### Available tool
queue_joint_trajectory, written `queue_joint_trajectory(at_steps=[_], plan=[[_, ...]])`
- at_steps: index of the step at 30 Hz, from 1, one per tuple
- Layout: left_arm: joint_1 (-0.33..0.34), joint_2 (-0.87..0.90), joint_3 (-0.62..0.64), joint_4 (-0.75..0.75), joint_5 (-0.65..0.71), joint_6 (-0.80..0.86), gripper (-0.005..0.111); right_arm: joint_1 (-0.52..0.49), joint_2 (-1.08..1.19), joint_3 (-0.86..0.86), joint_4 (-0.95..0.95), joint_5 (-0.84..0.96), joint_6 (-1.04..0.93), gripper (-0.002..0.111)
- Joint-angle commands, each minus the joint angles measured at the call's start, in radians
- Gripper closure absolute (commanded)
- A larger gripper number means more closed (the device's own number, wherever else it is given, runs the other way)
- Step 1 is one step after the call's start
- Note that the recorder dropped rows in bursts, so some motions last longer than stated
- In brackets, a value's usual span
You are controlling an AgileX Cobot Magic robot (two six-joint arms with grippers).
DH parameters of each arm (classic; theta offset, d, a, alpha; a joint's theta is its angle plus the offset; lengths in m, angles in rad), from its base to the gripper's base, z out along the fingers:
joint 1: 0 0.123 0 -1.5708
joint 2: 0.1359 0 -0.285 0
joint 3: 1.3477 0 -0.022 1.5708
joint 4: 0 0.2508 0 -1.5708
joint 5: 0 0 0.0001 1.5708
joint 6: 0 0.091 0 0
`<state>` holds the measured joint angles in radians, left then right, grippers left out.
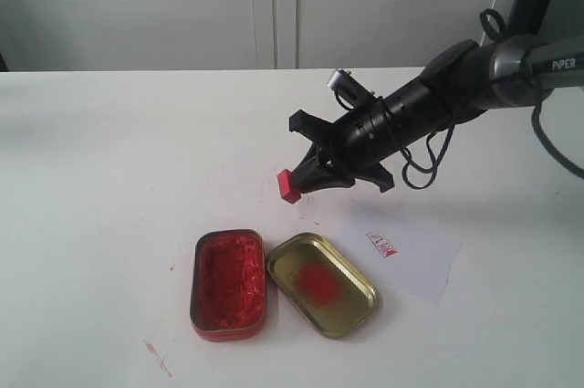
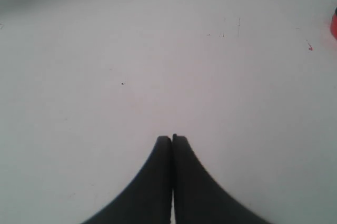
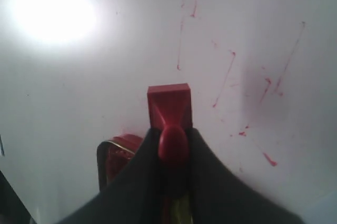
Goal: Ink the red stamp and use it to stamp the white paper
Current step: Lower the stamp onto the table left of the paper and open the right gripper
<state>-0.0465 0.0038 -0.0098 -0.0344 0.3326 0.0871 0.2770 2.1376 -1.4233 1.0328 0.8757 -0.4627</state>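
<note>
Above table [image 1: 109,151] | right pincer [image 1: 303,177] slanted downward | clamping red stamp [image 1: 289,186]

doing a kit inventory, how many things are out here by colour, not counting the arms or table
red: 2, small red plastic stamp and rounded-rectangle tin of red ink paste
gold: 1, gold metal tin lid with red smear
white: 1, thin white rectangular paper sheet
total: 4

The ink tin [image 1: 228,286] and gold lid [image 1: 321,284] sit side by side at the front middle of the table [image 1: 109,160], the white paper [image 1: 420,265] just right of them. The right arm [image 1: 411,110], the red stamp [image 1: 289,186] at its tip, slants in from the right above the strip behind them; the left side and back lie bare.
</note>
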Motion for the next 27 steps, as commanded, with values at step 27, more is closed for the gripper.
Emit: queue_joint_trajectory(at_steps=[27], plan=[[-0.005,-0.004,0.010,-0.002,0.001,-0.002,0.107,-0.018,0.052,-0.006,0.032,-0.042,-0.012,0.093]])
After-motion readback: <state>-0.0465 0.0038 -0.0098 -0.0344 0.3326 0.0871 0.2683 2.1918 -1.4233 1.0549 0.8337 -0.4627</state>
